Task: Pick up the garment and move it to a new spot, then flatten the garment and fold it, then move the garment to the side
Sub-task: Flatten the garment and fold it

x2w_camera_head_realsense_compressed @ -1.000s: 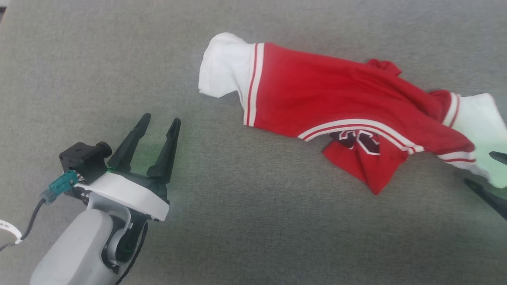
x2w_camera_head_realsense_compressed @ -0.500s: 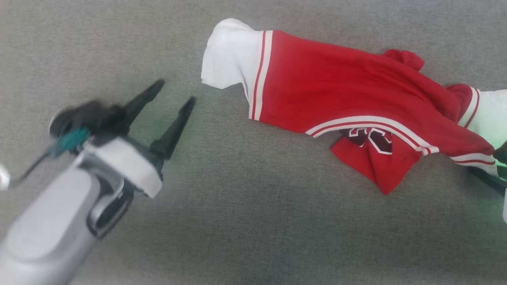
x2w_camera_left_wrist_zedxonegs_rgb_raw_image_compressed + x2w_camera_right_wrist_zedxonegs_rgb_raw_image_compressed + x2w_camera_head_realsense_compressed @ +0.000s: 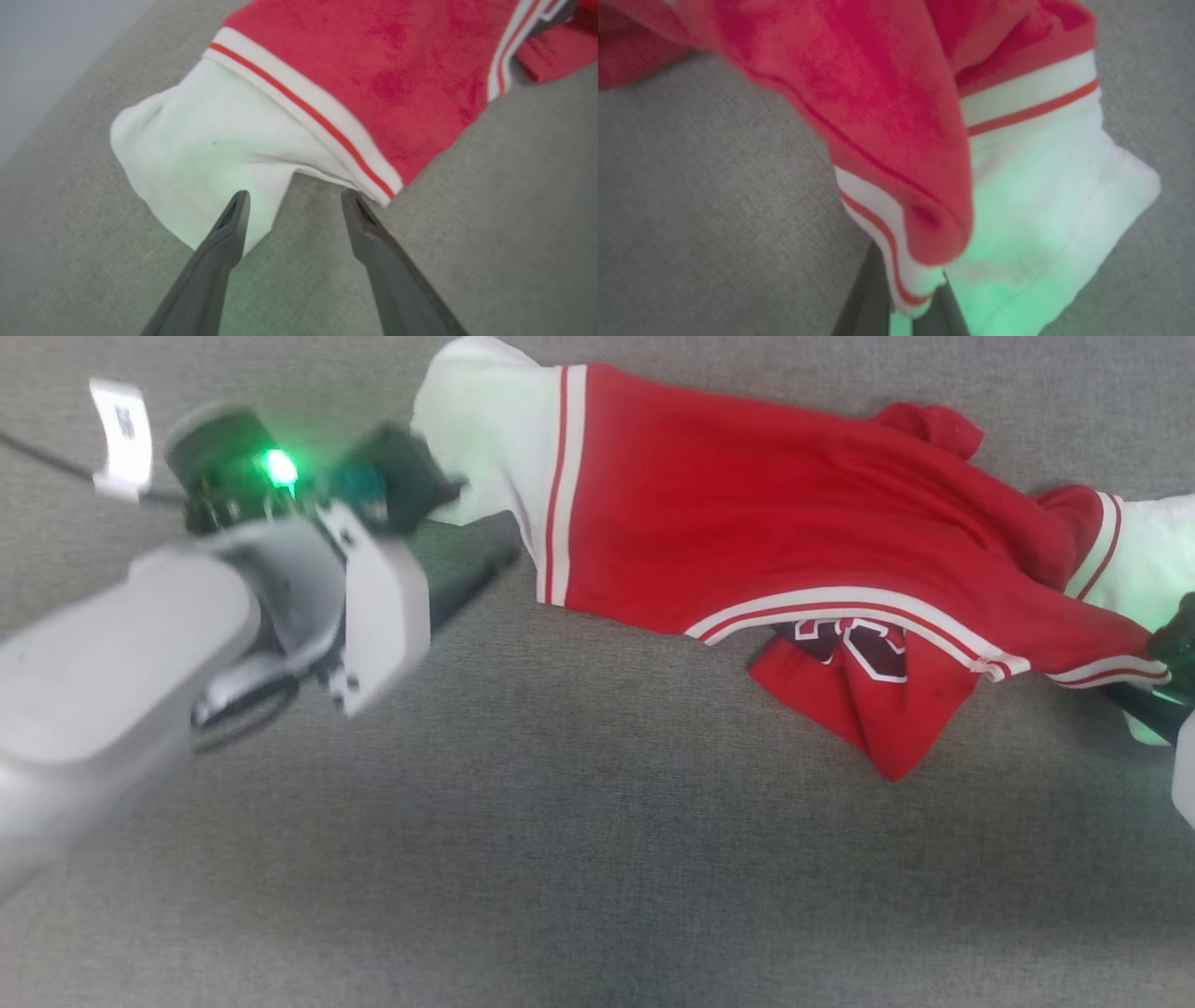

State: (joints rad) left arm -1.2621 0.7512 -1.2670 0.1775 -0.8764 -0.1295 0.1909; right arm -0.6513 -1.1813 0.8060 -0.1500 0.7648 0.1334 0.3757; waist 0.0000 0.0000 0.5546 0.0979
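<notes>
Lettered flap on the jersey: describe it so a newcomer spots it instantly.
On the grey cloth surface lies a red jersey. Below its striped trim, a pointed red flap sticks out. It alone carries dark, white-outlined lettering.

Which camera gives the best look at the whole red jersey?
The head view: the jersey lies stretched across the grey surface, nearly end to end, lettering included. The left wrist view has one white end and striped trim ahead of the open left gripper. The right wrist view has the other end, pinched in the right gripper.
</notes>
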